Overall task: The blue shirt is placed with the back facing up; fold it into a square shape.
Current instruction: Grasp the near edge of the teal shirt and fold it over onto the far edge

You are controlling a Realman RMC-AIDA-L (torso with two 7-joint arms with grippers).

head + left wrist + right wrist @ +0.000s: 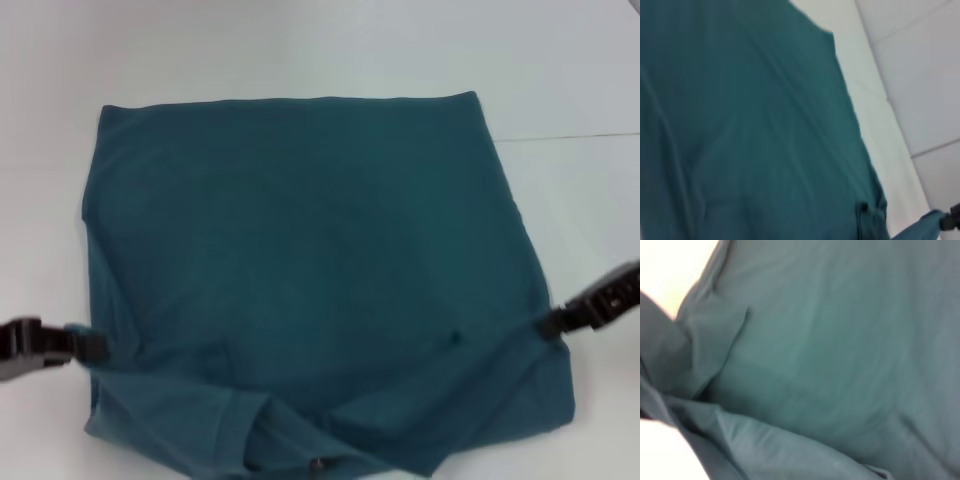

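The blue shirt (300, 250) lies spread on the white table, plain side up, with its near part rumpled into folds. At the shirt's near left edge, my left gripper (96, 346) is shut on the fabric. My right gripper (551, 323) pinches the near right edge, and the cloth is drawn up toward both tips. The left wrist view shows the shirt (750, 130) filling the left and middle of the picture, with the right gripper (946, 220) far off holding a pulled-up corner. Shirt fabric (830, 355) and folds and some of the white table appear in the right wrist view.
The white table (300, 50) extends beyond the shirt on all sides, with a thin seam line (580, 136) running across at the far right. A small dark spot (456, 338) shows on the fabric near the right gripper.
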